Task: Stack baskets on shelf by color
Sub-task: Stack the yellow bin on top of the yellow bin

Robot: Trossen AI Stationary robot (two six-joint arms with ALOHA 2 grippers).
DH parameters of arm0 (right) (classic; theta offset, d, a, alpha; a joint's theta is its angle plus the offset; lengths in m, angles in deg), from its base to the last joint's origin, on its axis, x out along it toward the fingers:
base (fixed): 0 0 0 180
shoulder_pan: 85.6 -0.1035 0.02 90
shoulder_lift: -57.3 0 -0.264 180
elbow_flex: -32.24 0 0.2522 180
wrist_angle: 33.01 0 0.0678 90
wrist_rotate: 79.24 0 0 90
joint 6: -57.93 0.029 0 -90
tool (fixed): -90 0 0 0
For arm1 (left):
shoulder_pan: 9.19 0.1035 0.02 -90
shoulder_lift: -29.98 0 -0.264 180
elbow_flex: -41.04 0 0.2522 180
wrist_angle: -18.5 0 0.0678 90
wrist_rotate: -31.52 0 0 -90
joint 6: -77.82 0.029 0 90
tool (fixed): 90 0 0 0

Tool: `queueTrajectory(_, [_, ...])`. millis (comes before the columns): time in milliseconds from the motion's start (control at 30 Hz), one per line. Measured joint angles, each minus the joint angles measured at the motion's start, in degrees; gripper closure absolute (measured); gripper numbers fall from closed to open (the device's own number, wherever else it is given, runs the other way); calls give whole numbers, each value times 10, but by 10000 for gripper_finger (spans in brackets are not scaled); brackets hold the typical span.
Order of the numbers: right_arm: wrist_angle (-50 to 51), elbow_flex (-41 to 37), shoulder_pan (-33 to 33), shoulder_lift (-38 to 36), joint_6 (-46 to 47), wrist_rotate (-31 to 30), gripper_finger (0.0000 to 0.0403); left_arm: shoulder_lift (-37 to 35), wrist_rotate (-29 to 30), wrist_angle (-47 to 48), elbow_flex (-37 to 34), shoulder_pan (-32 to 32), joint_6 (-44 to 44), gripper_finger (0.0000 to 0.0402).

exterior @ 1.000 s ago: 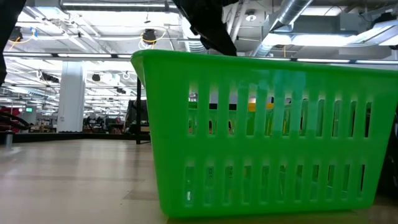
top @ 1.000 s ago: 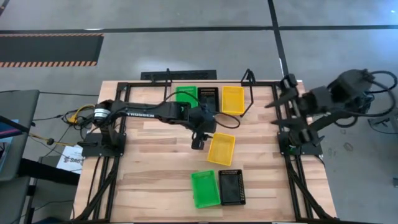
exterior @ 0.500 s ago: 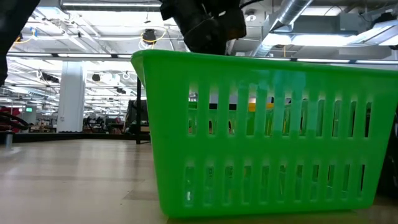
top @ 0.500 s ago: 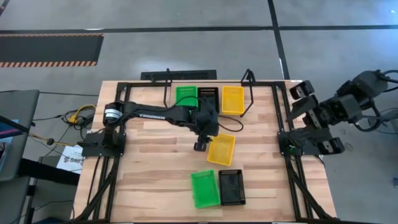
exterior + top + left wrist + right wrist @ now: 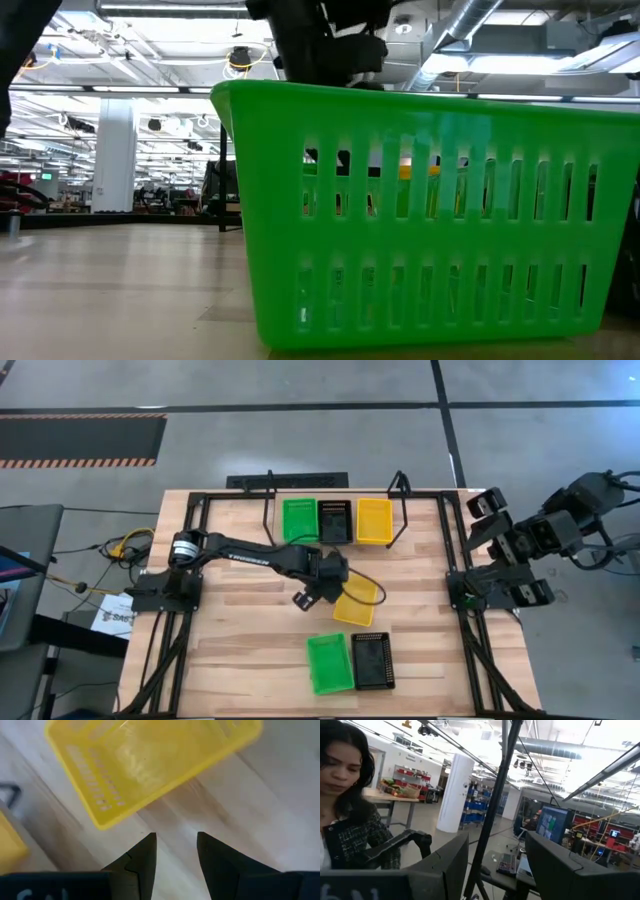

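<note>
Table: light wood plank top (image 5: 240,630) edged by black frame rails, on a grey concrete floor with a hazard-striped mat (image 5: 80,440) at the far left.
Room: low view looks across the boards into a bright hall with white columns, ceiling ducts and strip lights; the right wrist view shows a person (image 5: 350,805) in a dark patterned jacket beside the table.
Left arm: reaches from its base at the left edge across to mid-table; left gripper (image 5: 175,851) hangs over bare wood just beside the loose yellow basket, fingers apart, nothing between them.
Shelf (image 5: 400,485): at the far edge, centre; it holds, left to right, a green basket (image 5: 299,520), a black basket (image 5: 334,520) and a yellow basket (image 5: 375,520), side by side, long axes running front to back.
Loose yellow basket (image 5: 360,602): mid-table, open side up, long axis skewed diagonally.
Near pair: green basket (image 5: 329,663) and black basket (image 5: 372,660) touching side by side near the front edge, long axes front to back, slightly tilted.
Right arm: folded back off the table's right edge; right gripper (image 5: 495,865) raised toward the room, fingers wide apart, empty.
</note>
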Motion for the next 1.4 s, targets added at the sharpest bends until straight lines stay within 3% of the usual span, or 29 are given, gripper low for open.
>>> queueTrajectory(100, [1,0,0,0,9,0,187,3,15,-10,0,-14,75,272])
queueTrajectory(267, [1,0,0,0,12,0,187,6,54,-61,0,-35,115,272])
queueTrajectory(767, [0,0,0,6,27,-1,187,32,47,-65,0,-43,212,279])
queueTrajectory(1400, [1,0,0,7,56,-1,187,60,51,-139,0,-37,242,294])
